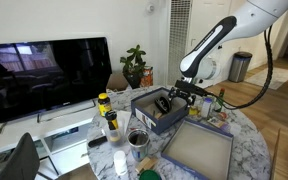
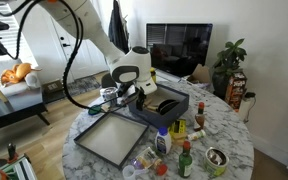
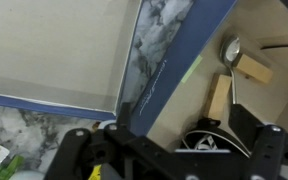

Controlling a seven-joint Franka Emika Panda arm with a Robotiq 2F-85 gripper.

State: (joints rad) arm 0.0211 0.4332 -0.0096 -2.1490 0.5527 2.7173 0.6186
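Fingers (image 3: 72, 152) (wide apart) above blue box (image 1: 167, 121).

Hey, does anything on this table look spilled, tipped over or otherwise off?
One thing stands out. A clear bottle lies on its side, the tray lies flat on the marble table, and no spill shows. The utensils lie loosely jumbled inside the blue box. The open gripper hovers over the box's edge.

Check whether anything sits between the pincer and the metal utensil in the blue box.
Nothing covers it: the blue box is open-topped and the metal utensil lies exposed inside. The open pincer hangs over the box's rim, so a straight drop would likely meet that wall first.
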